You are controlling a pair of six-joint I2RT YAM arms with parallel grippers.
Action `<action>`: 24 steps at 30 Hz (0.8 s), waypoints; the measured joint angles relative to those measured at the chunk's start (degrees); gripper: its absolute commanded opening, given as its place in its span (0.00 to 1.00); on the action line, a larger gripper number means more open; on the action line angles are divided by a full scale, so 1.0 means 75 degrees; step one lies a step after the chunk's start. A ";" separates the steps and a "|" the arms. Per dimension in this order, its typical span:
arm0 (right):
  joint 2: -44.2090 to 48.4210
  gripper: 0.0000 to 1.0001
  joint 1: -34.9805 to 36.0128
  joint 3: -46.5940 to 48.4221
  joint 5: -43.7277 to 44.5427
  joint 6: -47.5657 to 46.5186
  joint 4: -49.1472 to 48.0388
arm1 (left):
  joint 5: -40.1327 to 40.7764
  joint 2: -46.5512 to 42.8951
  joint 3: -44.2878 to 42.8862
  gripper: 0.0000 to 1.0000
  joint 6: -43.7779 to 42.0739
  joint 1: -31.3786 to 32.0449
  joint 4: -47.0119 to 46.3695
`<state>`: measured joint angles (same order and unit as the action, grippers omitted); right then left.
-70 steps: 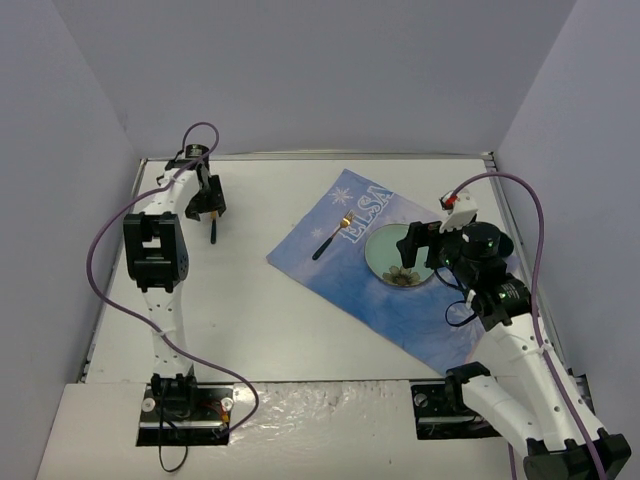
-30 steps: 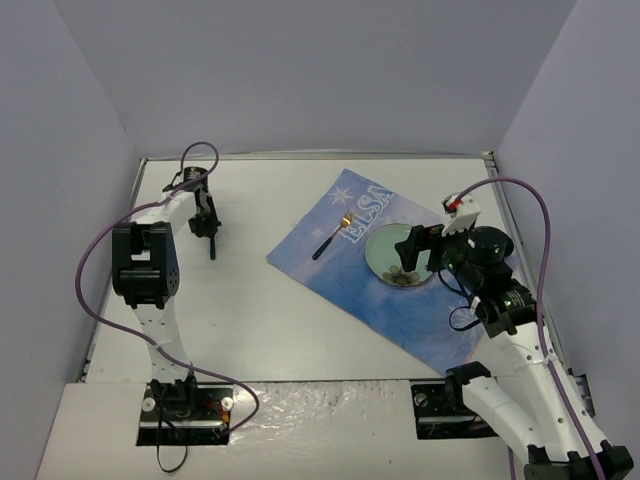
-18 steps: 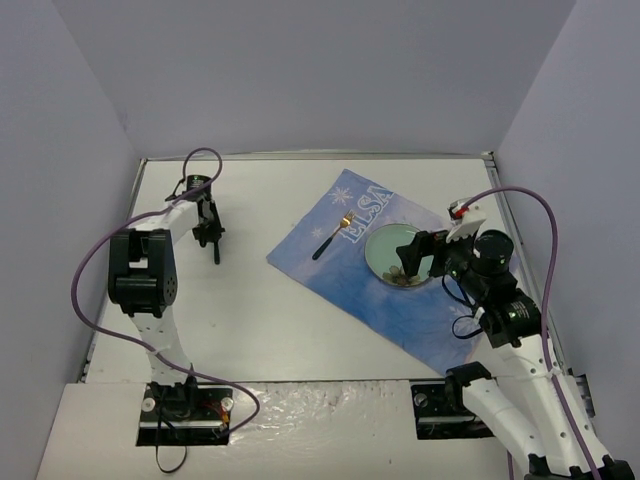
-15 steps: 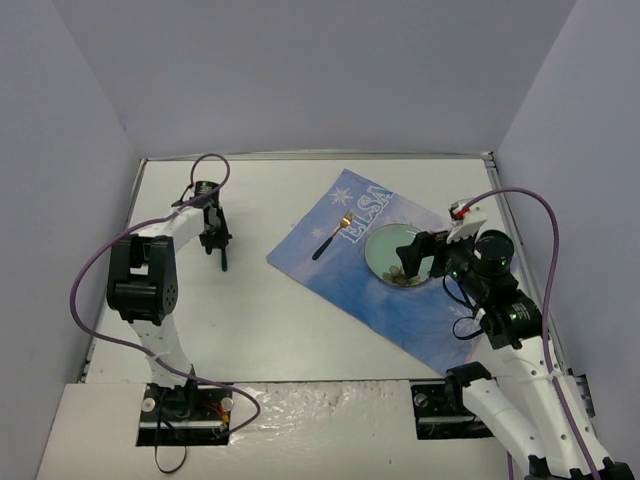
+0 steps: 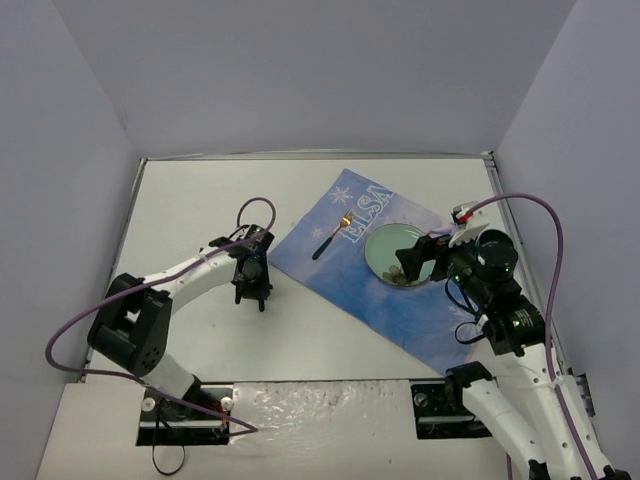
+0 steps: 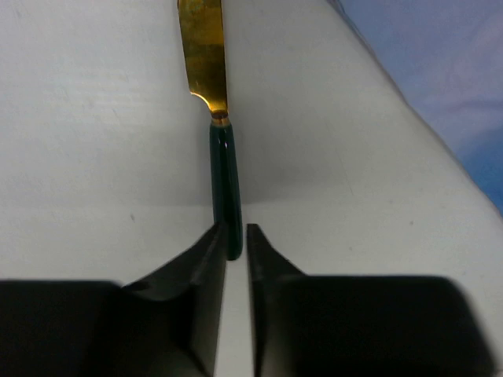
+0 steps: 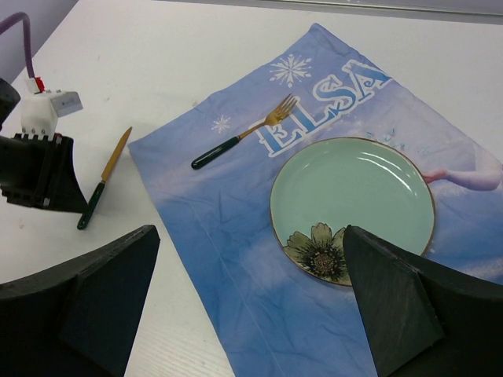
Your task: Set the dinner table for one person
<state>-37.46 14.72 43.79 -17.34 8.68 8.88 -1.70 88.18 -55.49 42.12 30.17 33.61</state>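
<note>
A knife [image 6: 221, 157] with a gold blade and a green handle is held by my left gripper over the white dinner table [image 5: 200, 200], just left of the blue Elsa placemat [image 5: 370, 290]. My left gripper [image 6: 234, 228] sits at the handle's end with its jaws closed on it; a sliver of table shows beside the handle. From above, the left gripper [image 5: 258, 292] hides most of the knife. The right wrist view shows the knife [image 7: 102, 184] held in my left gripper. My right gripper [image 7: 250, 232] hangs wide open and empty above the placemat, near the green flower plate [image 7: 354, 196].
A gold fork [image 5: 330, 238] with a green handle lies on the placemat, left of the plate [image 5: 395, 250]. The placemat sits askew on the right half of the table. Grey walls close in the table on three sides.
My left arm has swung from the far left to the placemat's left corner with the knife, its jaws now closed on the handle. The right arm drew back slightly.
</note>
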 measured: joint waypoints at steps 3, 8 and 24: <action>-0.0198 1.00 0.0012 0.0000 -0.0190 0.0179 -0.0006 | 0.0269 -0.0623 -0.0100 0.46 0.0416 0.0437 0.0362; -0.0998 1.00 0.0344 -0.0006 -0.0283 0.0689 -0.0015 | 0.0930 -0.1731 -0.0788 0.69 0.0542 0.0425 0.1104; -0.7068 0.96 0.4765 0.2829 0.2510 0.2242 -0.0216 | 0.0694 -0.3964 0.0083 0.95 -0.1775 -0.2887 0.1356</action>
<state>-90.48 50.46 65.01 1.49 25.49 7.27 3.51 58.45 -54.87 28.81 8.51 43.77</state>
